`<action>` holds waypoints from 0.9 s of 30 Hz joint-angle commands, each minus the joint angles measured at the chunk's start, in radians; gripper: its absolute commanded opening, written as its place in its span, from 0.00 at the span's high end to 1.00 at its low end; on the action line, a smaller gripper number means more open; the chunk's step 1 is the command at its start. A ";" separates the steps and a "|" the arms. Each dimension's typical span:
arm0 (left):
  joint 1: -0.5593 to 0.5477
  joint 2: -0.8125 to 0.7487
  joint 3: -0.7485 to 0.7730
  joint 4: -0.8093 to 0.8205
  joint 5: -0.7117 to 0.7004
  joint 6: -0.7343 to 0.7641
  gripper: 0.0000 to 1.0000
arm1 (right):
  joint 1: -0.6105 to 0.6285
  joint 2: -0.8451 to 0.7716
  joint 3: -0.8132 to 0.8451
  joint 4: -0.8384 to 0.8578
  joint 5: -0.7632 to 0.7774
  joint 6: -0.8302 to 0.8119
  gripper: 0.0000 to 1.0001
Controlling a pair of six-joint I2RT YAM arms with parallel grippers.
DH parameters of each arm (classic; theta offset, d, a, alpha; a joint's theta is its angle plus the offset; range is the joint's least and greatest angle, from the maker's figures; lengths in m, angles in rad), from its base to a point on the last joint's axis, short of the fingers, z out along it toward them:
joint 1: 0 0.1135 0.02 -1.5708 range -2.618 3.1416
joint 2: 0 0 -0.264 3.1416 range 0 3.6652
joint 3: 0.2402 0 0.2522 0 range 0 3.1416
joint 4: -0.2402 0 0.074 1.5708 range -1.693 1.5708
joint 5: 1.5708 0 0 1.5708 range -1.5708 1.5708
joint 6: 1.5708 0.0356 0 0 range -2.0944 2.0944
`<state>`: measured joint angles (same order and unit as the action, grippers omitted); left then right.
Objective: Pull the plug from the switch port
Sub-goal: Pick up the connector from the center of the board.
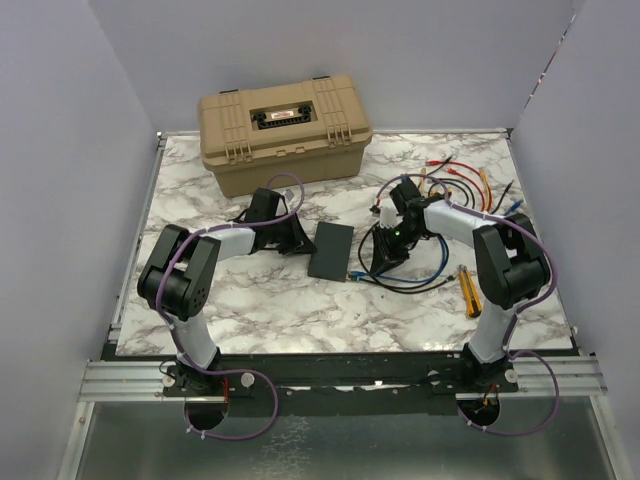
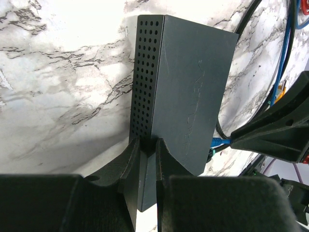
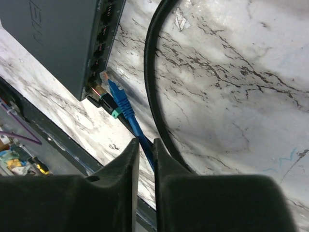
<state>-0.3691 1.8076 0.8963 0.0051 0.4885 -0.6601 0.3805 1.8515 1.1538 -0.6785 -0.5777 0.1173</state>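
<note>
Pinching the thin near edge of the switch [image 2: 193, 92], the left gripper [image 2: 147, 143] has its fingers nearly together, clamped on the black box. The box stretches away ahead of the fingertips on the marble table [image 2: 63, 96]. The right gripper [image 3: 146, 143] is closed to a narrow slot around the blue network cable [image 3: 135, 126], which runs forward from its fingertips to the blue plug [image 3: 117, 96]. That plug lies ahead-left of the fingers, its clear tip just beside the switch's port row; whether it sits inside a port I cannot tell. A black-and-green plug [image 3: 106, 102] sits beside it at the end port. A thick black cable [image 3: 148, 72] curves past just right of the fingers.
</note>
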 commanded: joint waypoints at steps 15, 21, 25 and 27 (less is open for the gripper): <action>-0.016 0.155 -0.090 -0.236 -0.272 0.108 1.00 | 0.003 -0.160 0.157 0.009 -0.120 0.031 1.00; -0.017 0.152 -0.083 -0.236 -0.270 0.106 1.00 | 0.003 -0.206 0.254 0.046 -0.199 0.082 1.00; -0.016 0.151 -0.080 -0.237 -0.269 0.110 1.00 | 0.001 -0.227 0.322 0.082 -0.213 0.123 1.00; -0.017 0.150 -0.079 -0.236 -0.269 0.112 1.00 | -0.003 -0.234 0.359 0.093 -0.213 0.141 1.00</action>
<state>-0.3683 1.8088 0.9012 0.0006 0.4927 -0.6533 0.3798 1.6581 1.4403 -0.6350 -0.7467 0.2008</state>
